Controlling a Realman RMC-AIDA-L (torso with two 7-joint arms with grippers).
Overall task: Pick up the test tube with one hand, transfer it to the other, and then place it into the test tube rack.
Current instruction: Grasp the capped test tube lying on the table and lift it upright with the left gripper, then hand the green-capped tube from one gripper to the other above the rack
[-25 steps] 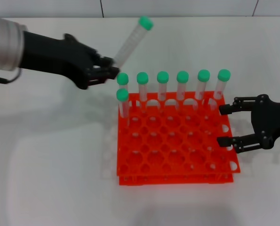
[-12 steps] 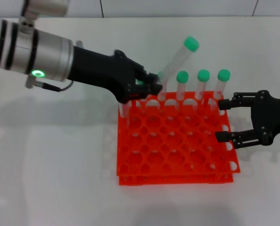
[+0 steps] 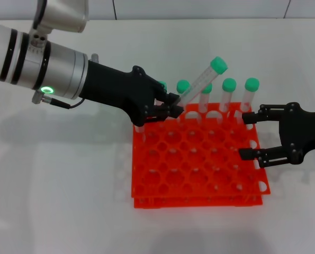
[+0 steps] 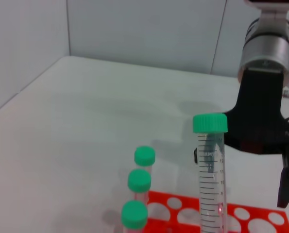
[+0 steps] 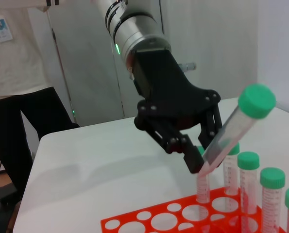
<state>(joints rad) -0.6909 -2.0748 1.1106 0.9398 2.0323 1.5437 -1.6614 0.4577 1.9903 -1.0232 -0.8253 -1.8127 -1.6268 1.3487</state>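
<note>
My left gripper (image 3: 173, 106) hangs over the back left of the orange-red test tube rack (image 3: 199, 182). It is shut on the bottom end of the test tube (image 3: 199, 82), which leans up and to the right, green cap (image 3: 218, 64) highest. The right wrist view shows the same grip (image 5: 202, 158) on the tilted test tube (image 5: 229, 131). The left wrist view shows the test tube (image 4: 210, 184) with the right arm (image 4: 263, 53) behind it. My right gripper (image 3: 244, 136) is open at the rack's right edge, apart from the tube.
Several green-capped tubes (image 3: 229, 95) stand along the rack's back row, some hidden behind my left gripper. Three of their caps (image 4: 139, 180) show in the left wrist view. A person (image 5: 18, 97) stands beyond the table's far side in the right wrist view.
My left gripper has carried the test tube to the right, from left of the rack to over its back left rows. The right gripper has edged slightly left, still open.
</note>
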